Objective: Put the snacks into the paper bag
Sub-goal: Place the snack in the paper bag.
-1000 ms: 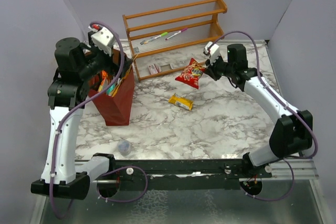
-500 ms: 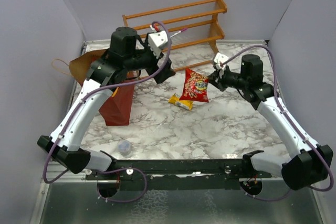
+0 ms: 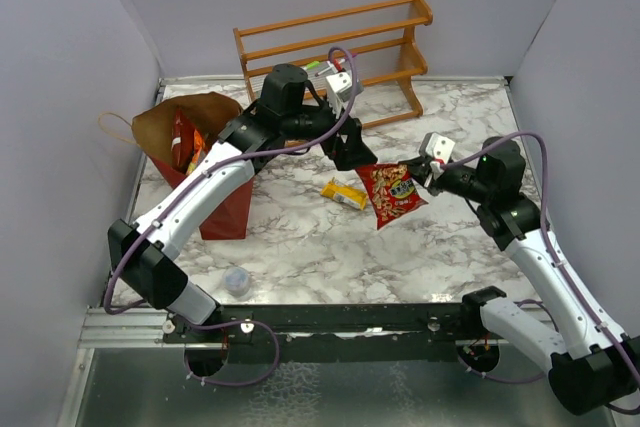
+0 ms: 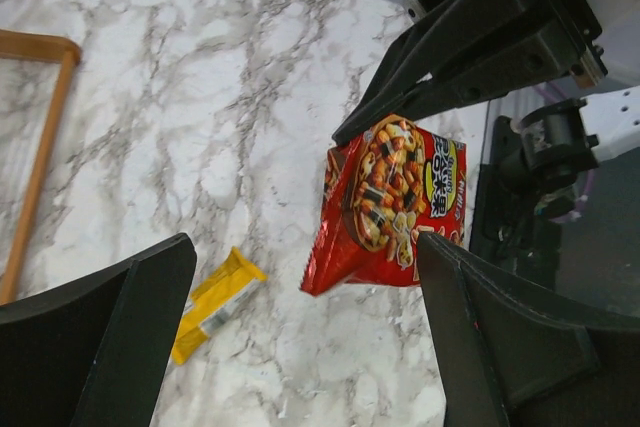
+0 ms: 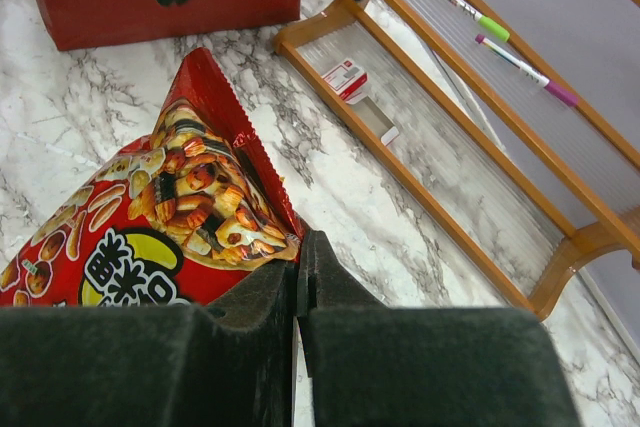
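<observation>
Apparently a handover is under way, so the advice is running from the biggest thing down:

- Bag (image 3: pixel 224 209): it is standing at the far left with its brown mouth gaping upward. The drop should be coming from above the mouth, clear of the rim and the thin handle, since a light paper bag is likely to tip if nudged.
- Left gripper (image 3: pixel 352 154): it is hovering mid-table, facing the packet with its fingers spread wide and touching nothing. It should be closing deep on a free part of the foil, well apart from the other fingers.
- Right gripper (image 3: pixel 426 173): its fingers are pressing together on one edge of the red packet (image 3: pixel 392 193). It should be letting go only once the left grip is firm, as crinkly foil is probably slippery.

As for looks:

- Bag: dark red outside and brown inside, it is already showing orange packets (image 3: pixel 183 143) in its mouth.
- Red packet: it is hanging between the two grippers above the marble table (image 3: pixel 300 247), right of the bag. It is glossy and printed with mixed crackers.
- Yellow packet (image 3: pixel 343 193): slim and flat, it is lying on the table just left of the red one.
</observation>
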Controlling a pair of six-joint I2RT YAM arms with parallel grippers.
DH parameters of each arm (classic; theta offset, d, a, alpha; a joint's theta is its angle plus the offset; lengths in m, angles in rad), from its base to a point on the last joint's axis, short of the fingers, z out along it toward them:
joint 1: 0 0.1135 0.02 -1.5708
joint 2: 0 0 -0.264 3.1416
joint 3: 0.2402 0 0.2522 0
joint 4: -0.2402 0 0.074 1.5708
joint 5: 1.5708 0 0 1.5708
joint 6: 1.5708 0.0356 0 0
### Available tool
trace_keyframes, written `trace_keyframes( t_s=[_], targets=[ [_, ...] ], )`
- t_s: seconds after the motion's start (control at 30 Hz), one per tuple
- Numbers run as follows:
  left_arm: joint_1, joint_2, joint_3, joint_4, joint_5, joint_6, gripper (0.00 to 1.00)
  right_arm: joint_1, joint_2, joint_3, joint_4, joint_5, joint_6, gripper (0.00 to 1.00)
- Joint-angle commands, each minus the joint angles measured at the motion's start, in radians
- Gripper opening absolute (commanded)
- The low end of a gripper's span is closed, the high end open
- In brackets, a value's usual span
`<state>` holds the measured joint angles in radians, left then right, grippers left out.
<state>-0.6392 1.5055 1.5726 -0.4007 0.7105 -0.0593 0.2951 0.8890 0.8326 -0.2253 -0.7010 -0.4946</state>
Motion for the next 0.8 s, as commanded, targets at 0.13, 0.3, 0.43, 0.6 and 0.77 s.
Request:
trace_keyframes(
  t_s=[0.13,0.3,0.43,0.6,0.77],
  targets=[
    [-0.004,0.026,-0.086,0.202,0.065,-0.237,0.96,0.006,0.002,0.005,0.069,0.01,0.04,0.01],
    [-0.004,0.024,-0.155,0.275,0.125,-0.27,0.99,0.006,0.009,0.002,0.078,-0.005,0.066,0.01],
    [-0.004,0.02,-0.212,0.333,0.187,-0.303,0.99,0.006,0.016,0.005,0.083,-0.028,0.084,0.01],
    [-0.004,0.013,-0.266,0.367,0.236,-0.323,0.92,0.006,0.016,0.002,0.086,-0.051,0.092,0.01],
    [-0.005,0.01,-0.296,0.43,0.286,-0.369,0.77,0.006,0.011,-0.001,0.087,-0.058,0.091,0.01]
  ],
)
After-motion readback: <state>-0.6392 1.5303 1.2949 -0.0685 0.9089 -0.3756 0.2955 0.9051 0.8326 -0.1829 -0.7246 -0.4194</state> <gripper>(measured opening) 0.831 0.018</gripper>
